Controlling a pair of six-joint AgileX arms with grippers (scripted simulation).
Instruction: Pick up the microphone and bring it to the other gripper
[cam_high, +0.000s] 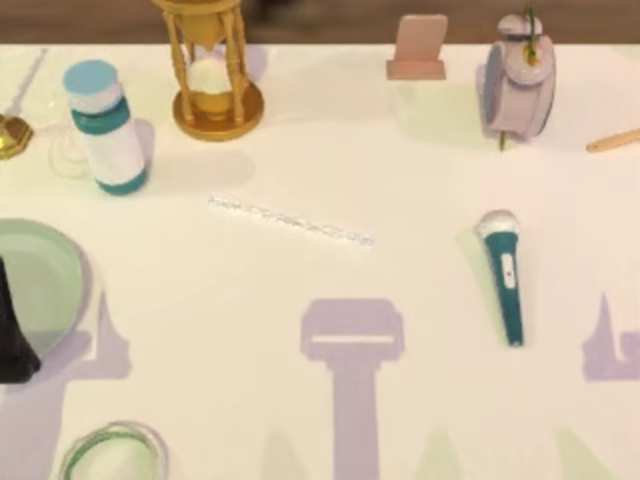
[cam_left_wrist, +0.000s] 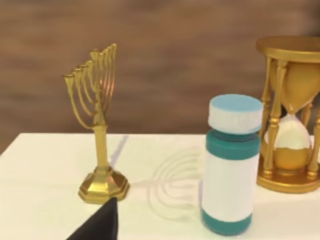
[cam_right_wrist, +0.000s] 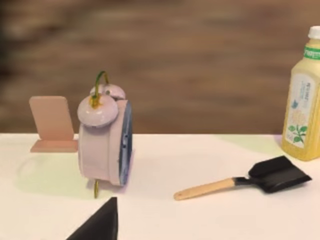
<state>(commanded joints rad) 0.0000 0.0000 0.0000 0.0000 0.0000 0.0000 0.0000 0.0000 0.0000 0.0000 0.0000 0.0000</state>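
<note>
While the microphone (cam_high: 503, 275) lies flat on the bench's (cam_high: 300, 300) right half, head toward the alarm clock (cam_high: 520, 85), untouched, my left hand (cam_high: 14, 330) sits at the left edge beside a green plate (cam_high: 40, 280); whether either hand is spread, I cannot tell.

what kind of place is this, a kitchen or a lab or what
Likely a rendered tabletop test scene, not a real room: unrelated props, an hourglass, alarm clock and microphone, scattered on one white table.

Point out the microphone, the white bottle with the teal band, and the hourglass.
microphone (cam_high: 507, 282): top view, on the teal handle near the white switch patch.
white bottle (cam_left_wrist: 230, 187): left wrist view, on the white body.
hourglass (cam_high: 210, 75): top view, on the lower glass bulb.
</note>
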